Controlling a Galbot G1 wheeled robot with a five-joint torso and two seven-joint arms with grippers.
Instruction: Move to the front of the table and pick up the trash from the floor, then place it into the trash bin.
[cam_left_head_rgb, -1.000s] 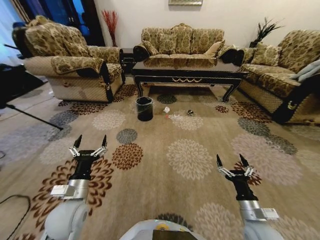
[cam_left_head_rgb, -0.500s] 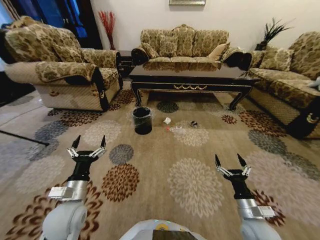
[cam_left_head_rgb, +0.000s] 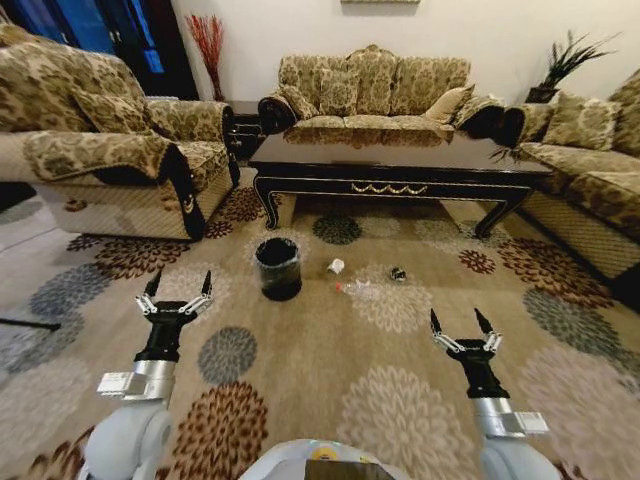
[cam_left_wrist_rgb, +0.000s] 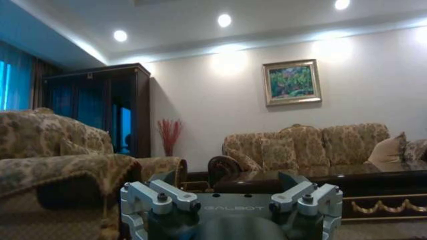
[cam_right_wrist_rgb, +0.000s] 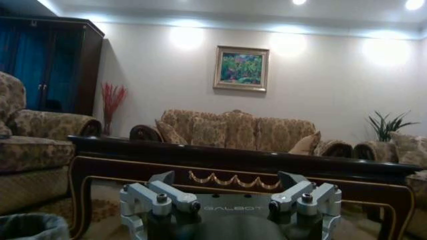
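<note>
Both grippers, left (cam_left_head_rgb: 179, 289) and right (cam_left_head_rgb: 463, 327), are held low in frame, jaws wide open and empty. Trash (cam_left_head_rgb: 336, 266) lies centre frame beside the bin (cam_left_head_rgb: 279, 268), before the table (cam_left_head_rgb: 398, 170).

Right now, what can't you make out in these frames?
- Trash: the dark scrap is too small in the head view to identify.
- Trash bin: contents lost in its dark interior; in the right wrist view the frame edge cuts it off.
- Table: the floor beneath it is shadowed.
- Left pincer and right pincer: wrist views crop off the bases.
</note>
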